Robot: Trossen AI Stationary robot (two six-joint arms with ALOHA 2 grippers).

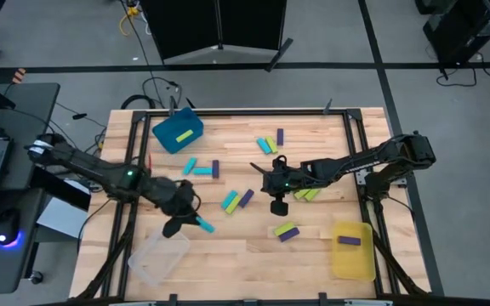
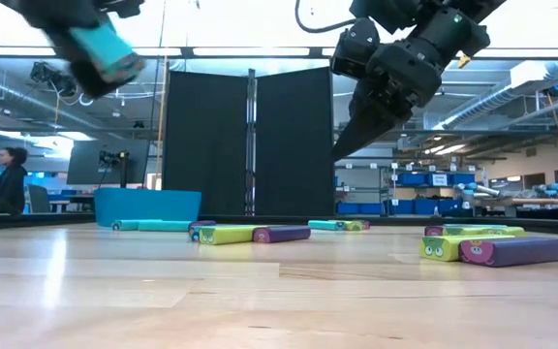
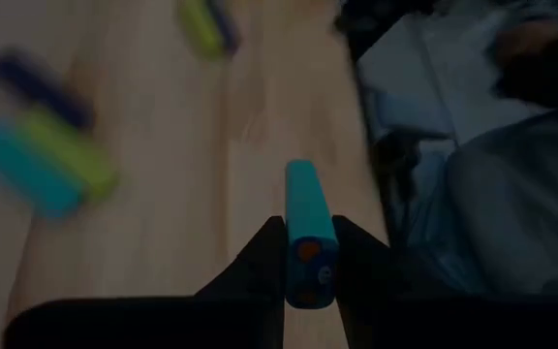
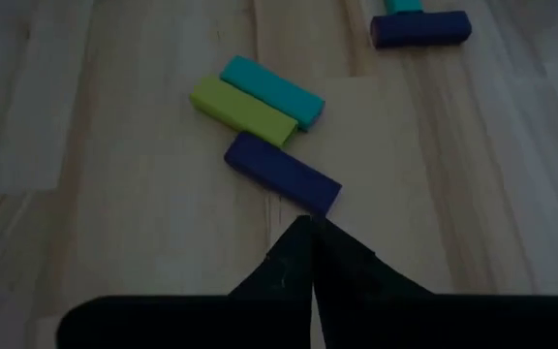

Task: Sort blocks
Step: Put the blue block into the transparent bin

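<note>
Three bins (image 1: 178, 132) on the table (image 1: 245, 246); two arms (image 1: 100, 170); many scattered blocks (image 1: 230, 201).

Blurred past reading in the left wrist view: the blocks (image 3: 42, 160) lying on the table behind the held cyan block (image 3: 306, 233), mere smears of cyan, lime and purple, likewise the heap of pale stuff beyond the table edge. Cut off by the top edge in the low view: the left gripper (image 2: 93, 44), smeared along with the block it carries, and the upper links of the right arm. Too small to tell in the high view: faces or markings on any block.
</note>
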